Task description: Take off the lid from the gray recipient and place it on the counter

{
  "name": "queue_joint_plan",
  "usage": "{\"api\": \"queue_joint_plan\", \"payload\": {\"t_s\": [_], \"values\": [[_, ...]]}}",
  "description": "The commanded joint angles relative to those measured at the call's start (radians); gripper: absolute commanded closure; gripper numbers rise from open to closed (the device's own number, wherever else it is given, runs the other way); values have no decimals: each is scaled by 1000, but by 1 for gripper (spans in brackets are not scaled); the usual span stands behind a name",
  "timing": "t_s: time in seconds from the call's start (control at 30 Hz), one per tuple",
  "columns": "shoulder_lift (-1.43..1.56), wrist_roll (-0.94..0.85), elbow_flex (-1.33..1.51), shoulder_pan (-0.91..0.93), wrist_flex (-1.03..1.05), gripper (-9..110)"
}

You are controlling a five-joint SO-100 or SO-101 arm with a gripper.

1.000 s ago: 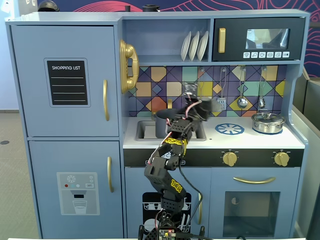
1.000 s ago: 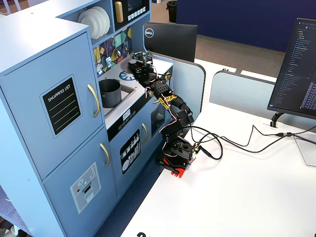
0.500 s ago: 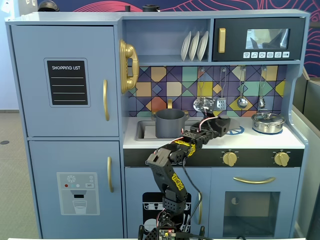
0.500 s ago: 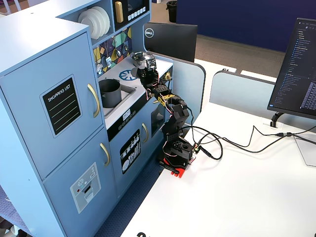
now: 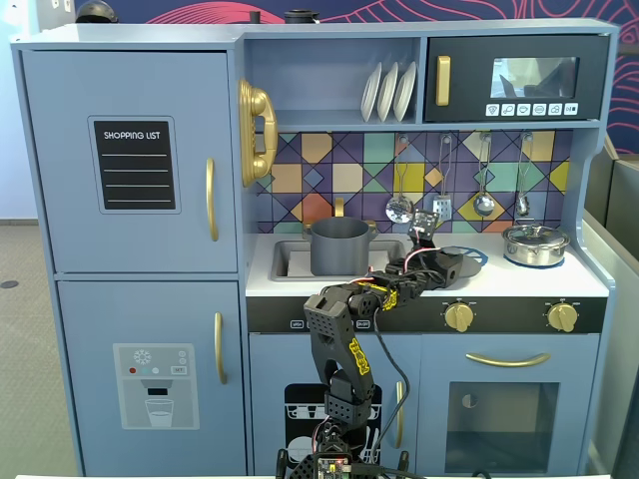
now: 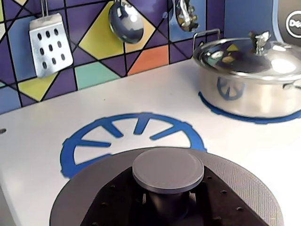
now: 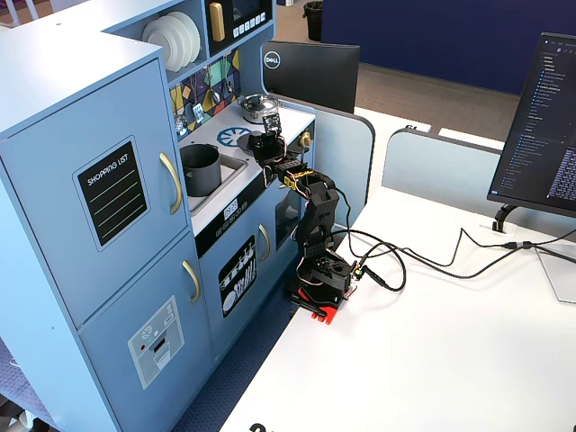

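The dark-gray lid [image 6: 168,169] fills the bottom of the wrist view and partly covers the blue burner ring [image 6: 94,141] on the white counter [image 6: 37,136]. My gripper [image 6: 169,201] is shut on the stem under the lid's knob, with a black finger [image 6: 117,202] on each side. In a fixed view the lid [image 5: 463,255] sits low at the counter [image 5: 574,281] in my gripper [image 5: 440,261]; I cannot tell if it touches. The gray recipient [image 5: 339,246] stands open in the sink, left of the gripper. It also shows in another fixed view [image 7: 200,169].
A shiny silver pot [image 6: 249,84] with its own lid stands on the right burner [image 5: 535,244]. Utensils hang on the tiled back wall: a slotted spatula [image 6: 51,44] and a ladle [image 6: 126,23]. The sink [image 5: 285,261] is recessed at the counter's left.
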Motion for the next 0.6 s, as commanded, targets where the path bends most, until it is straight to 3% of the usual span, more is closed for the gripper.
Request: {"api": "queue_joint_plan", "payload": {"t_s": [0.0, 0.57], "values": [[-6, 5, 5, 8, -63, 101], [-91, -11, -21, -12, -117, 101]]}}
